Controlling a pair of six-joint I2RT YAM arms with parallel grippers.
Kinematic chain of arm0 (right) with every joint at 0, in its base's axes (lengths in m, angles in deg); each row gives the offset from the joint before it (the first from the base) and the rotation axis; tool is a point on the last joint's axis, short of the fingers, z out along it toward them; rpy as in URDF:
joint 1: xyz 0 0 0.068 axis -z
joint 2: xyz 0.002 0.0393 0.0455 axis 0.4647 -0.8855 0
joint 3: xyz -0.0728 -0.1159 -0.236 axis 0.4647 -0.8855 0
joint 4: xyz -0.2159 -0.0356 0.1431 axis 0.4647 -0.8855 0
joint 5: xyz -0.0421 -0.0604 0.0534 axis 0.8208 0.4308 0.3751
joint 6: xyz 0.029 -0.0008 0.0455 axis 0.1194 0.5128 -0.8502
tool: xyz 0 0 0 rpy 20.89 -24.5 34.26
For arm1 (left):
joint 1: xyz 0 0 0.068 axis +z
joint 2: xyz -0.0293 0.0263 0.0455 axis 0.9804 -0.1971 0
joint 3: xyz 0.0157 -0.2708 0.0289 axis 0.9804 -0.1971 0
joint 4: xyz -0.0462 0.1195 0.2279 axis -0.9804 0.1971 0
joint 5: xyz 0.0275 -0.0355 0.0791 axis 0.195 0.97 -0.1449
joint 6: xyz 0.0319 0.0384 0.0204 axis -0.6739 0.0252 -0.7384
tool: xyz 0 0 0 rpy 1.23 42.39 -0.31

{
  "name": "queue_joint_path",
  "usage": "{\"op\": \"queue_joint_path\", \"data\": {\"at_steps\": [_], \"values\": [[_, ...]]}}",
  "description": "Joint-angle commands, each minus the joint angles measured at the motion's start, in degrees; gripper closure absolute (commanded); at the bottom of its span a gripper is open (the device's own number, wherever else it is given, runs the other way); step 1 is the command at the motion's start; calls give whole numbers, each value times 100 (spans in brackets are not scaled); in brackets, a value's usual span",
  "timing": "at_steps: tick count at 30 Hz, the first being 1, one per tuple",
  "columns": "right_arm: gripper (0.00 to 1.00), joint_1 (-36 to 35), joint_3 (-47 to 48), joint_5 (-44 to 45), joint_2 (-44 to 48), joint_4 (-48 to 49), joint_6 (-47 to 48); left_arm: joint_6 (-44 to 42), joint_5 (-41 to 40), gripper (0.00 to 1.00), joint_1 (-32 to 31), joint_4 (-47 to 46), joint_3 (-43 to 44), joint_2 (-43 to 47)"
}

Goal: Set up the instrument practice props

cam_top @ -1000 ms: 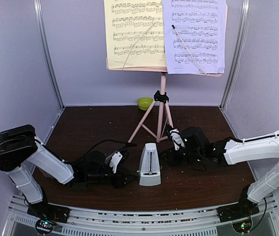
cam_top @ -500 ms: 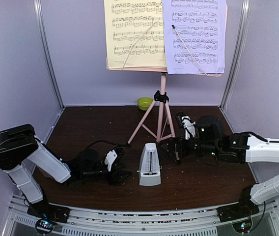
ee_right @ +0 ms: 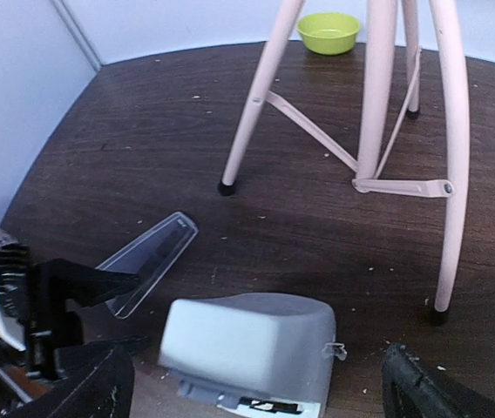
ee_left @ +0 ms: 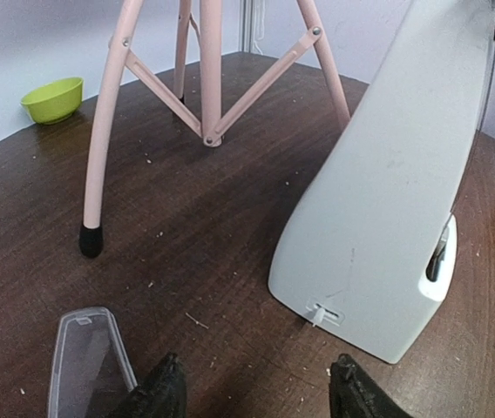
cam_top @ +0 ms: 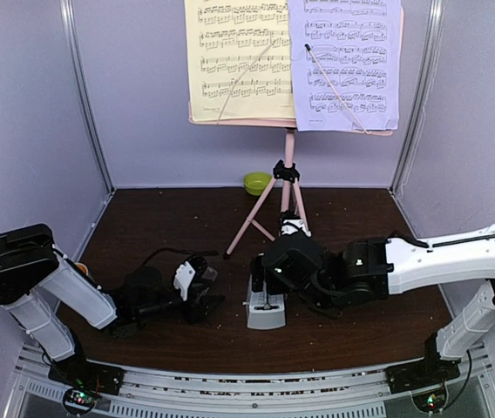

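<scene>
straddling the metronome (ee_right: pixel 247 335) from above, the right gripper (ee_right: pixel 256 370) has its fingers spread as wide as they go, one on each side of the pale-grey body and neither touching it; nothing is held; the metronome stands upright on the table (cam_top: pixel 160 226), near the front edge and just ahead of the music stand (cam_top: pixel 288 174) legs, long axis vertical, narrow top pointing up into the gap between the fingers; the next move, as i judge it, turns on that: the thing lies straight below the right claw, so a short drop and a squeeze across its sloping sides would take it, and the taper means a grip too high could slide off; the left gripper (ee_left: pixel 256 390) sits low on the table to the metronome's left, near but apart, fingers partly spread and empty; the clear cover (ee_left: pixel 86 359) lies flat just beside its left finger, between that claw and the stand's near foot; so the right arm is the nearer to the metronome, the left the nearer to the cover; the yellow sheet (cam_top: pixel 234 61) and lavender sheet (cam_top: pixel 348 61) rest side by side on the stand's desk.
</scene>
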State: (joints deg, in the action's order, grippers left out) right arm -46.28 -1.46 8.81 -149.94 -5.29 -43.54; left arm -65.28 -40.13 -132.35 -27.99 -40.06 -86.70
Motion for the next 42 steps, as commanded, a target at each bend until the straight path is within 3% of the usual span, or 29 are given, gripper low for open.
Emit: {"op": "queue_joint_path", "data": {"at_steps": [1, 13, 23, 34, 42], "values": [[0, -55, 461, 1029, -469, -733, -507, -80, -176, 43, -8, -445, -49, 215], [21, -43, 506, 1087, -1113, -504, -696, -271, 21, 39, -25, -517, -287, 163], [56, 14, 99, 997, -619, -18, -338, -504, 39, 39, -127, -415, -238, 124], [61, 260, -866, 299, 395, 1184, 647, -789, 422, 40, -405, -129, 399, -381], [64, 433, -1578, -266, 880, 2099, 910, -504, 771, 50, -675, 1, 1116, -1098]]}}
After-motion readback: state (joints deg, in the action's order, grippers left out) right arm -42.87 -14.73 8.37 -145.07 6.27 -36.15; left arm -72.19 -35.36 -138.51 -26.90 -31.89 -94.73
